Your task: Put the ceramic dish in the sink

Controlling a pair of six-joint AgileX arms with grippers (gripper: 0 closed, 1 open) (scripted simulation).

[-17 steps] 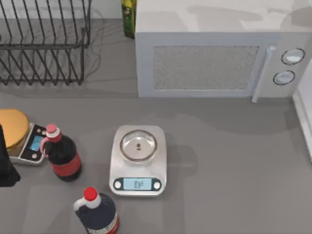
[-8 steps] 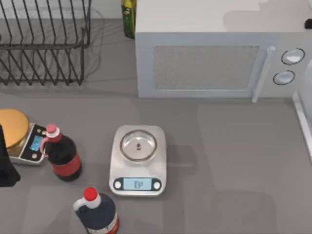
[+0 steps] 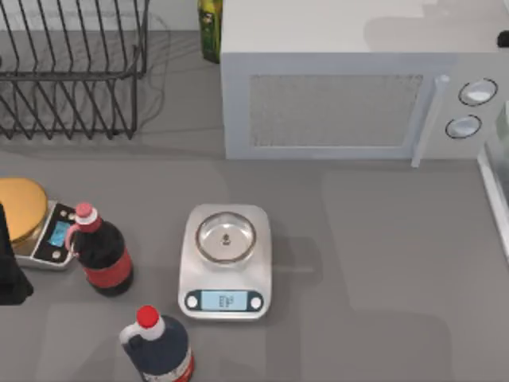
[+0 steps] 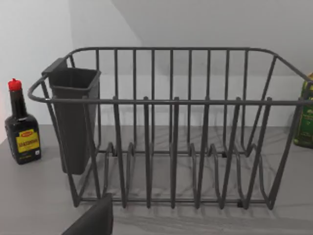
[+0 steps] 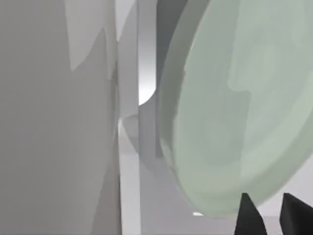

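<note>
The ceramic dish (image 5: 230, 107) is a big glossy mint-green plate, standing steeply tilted close before the right wrist camera. My right gripper (image 5: 268, 205) sits at its lower rim, its two dark fingertips (image 5: 249, 218) a narrow gap apart, shut on the edge. The sink (image 3: 494, 191) shows at the table's right edge as a straight white rim with a pale grey-green strip inside. My left arm (image 3: 11, 263) is parked at the far left edge, and a dark part of its gripper (image 4: 93, 220) faces the rack.
A white microwave (image 3: 350, 103) stands at the back, a black wire dish rack (image 3: 71, 72) at the back left. A silver kitchen scale (image 3: 226, 261) sits mid-table, with two cola bottles (image 3: 102, 255) and a gold-topped scale (image 3: 24, 211) to its left.
The arm's shadow slid across the microwave top and counter toward the right. The strip at the right edge has turned greener. The left arm has not moved.
</note>
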